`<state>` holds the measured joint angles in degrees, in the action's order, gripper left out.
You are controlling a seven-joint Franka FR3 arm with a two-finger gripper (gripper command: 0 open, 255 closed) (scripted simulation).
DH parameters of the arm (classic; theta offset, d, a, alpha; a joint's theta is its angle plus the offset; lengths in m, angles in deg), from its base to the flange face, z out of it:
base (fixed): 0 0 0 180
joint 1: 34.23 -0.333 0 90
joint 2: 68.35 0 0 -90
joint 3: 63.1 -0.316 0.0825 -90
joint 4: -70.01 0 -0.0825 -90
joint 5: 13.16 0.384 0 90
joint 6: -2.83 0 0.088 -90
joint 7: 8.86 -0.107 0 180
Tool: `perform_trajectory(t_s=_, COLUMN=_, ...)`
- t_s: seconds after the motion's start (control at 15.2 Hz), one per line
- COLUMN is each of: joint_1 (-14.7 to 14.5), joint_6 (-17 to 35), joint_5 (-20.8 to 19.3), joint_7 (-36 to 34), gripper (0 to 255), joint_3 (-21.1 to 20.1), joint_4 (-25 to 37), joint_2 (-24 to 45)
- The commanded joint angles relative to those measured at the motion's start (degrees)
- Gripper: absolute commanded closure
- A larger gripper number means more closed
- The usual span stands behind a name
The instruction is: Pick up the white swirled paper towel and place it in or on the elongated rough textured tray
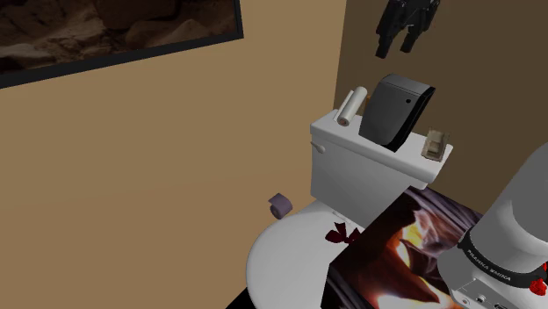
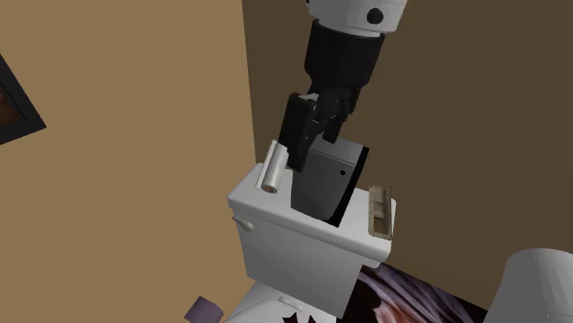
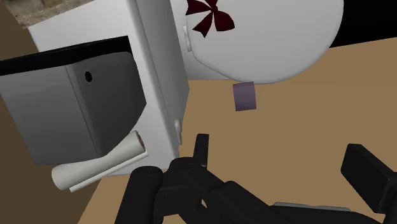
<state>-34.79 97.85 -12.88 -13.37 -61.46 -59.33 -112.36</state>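
Black all over, the claw (image 1: 397, 46) hangs in the air above the toilet tank (image 1: 360, 167). Its two fingers are spread wide apart and released. It grasps nothing and touches nothing. In the wrist view the fingers (image 3: 200, 149) stand far from each other with only tan background between them.

Three things stand on the tank's lid, one of each. One white paper towel roll (image 1: 353, 107) lies on its side at the end towards the shoulder view's left. One dark grey box (image 1: 395, 110) with a black side sits in the middle, just beside the roll. One small tan tray (image 1: 435, 145) with a rough look sits at the other end, apart from the box. The towel and the tray are well apart, with the box between them.

In the second exterior view the claw (image 2: 312, 147) shows above the roll (image 2: 273, 170) and in front of the box (image 2: 326, 183).

Lower down, one small purple roll (image 1: 280, 204) sits against the tan wall. One dark red bow shape (image 1: 338, 233) lies on the white toilet lid (image 1: 281, 263).
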Motion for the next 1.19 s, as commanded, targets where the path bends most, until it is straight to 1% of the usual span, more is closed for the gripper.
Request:
perform_trajectory(t_s=0.0, joint_1=0.0, joint_6=0.0, joint_5=0.0, joint_7=0.0, gripper=0, joint_3=0.0, joint_4=0.0, joint_2=0.0)
perform_trajectory(t_s=0.53, joint_1=4.76, joint_6=15.95, joint_5=-2.21, joint_7=-8.97, gripper=0, joint_3=-1.1, joint_4=-3.59, joint_2=10.12)
perform_trajectory(t_s=0.79, joint_1=7.25, joint_6=23.16, joint_5=-3.75, joint_7=-13.78, gripper=0, joint_3=-1.42, joint_4=-3.6, joint_2=16.35)
perform_trajectory(t_s=1.12, joint_1=10.39, joint_6=31.12, joint_5=-6.2, joint_7=-20.2, gripper=0, joint_3=-1.57, joint_4=-2.07, joint_2=24.77)
